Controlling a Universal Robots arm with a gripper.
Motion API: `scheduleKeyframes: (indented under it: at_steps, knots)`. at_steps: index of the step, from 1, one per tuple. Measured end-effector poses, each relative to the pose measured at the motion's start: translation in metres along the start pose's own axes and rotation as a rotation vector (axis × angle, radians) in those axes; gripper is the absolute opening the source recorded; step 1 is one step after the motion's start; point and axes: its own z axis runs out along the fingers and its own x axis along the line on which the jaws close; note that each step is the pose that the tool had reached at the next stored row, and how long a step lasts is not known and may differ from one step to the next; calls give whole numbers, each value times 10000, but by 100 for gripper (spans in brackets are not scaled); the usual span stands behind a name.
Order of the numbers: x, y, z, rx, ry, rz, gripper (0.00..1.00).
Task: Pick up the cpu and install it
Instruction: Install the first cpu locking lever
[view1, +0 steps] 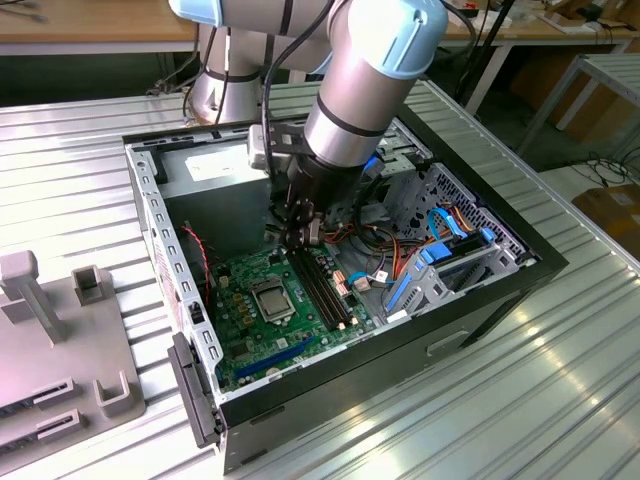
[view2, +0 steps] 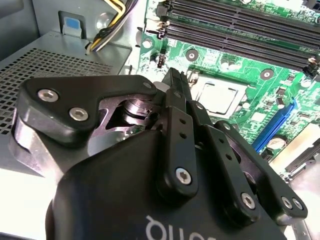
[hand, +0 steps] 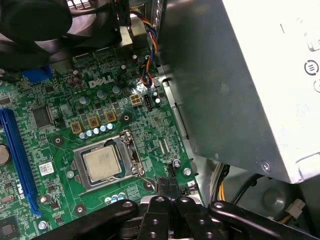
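**A:** Pincer (hand: 167, 186) first: in both wrist views its two black fingers (view2: 175, 85) are pressed together with nothing between them. It hangs low inside the computer case (view1: 150, 215), over the edge of the green board (hand: 150, 125).

**B:** And the cpu (hand: 102, 162)?

**A:** Lying flat in its metal-framed socket (hand: 131, 150), silver top up, just beside the fingertips but not touching them. I cannot tell whether the frame is latched.

**B:** So how should this step be handled?

**A:** Gently, I'd judge. The chip has to sit square and level in the frame, so any contact should be straight down on the middle of the lid, never on a corner. Sideways nudging could harm the contacts under it. The wire lever by the socket and the coloured cables (hand: 146, 65) are snag risks too.

**B:** Anything written nearby?

**A:** Faint print on the chip's lid, too small to read. A small white sticker (hand: 46, 168) sits near the long blue slot (hand: 17, 160). Farther off there is bold white lettering on the board (hand: 104, 82), and round marks on the grey metal box (hand: 240, 90). Beyond that stand the black fan (hand: 35, 22) and, in the second wrist view, the long black memory slots (view2: 235, 25).
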Motion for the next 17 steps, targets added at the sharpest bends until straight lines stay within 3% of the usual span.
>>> scheduleKeyframes:
  at_steps: [14,16,17]
  knots:
    - [6,-2,0,0,1,-8,11]
    - [27,0,-1,-44,129,-893,11]
    - [46,11,9,-12,168,-1276,11]
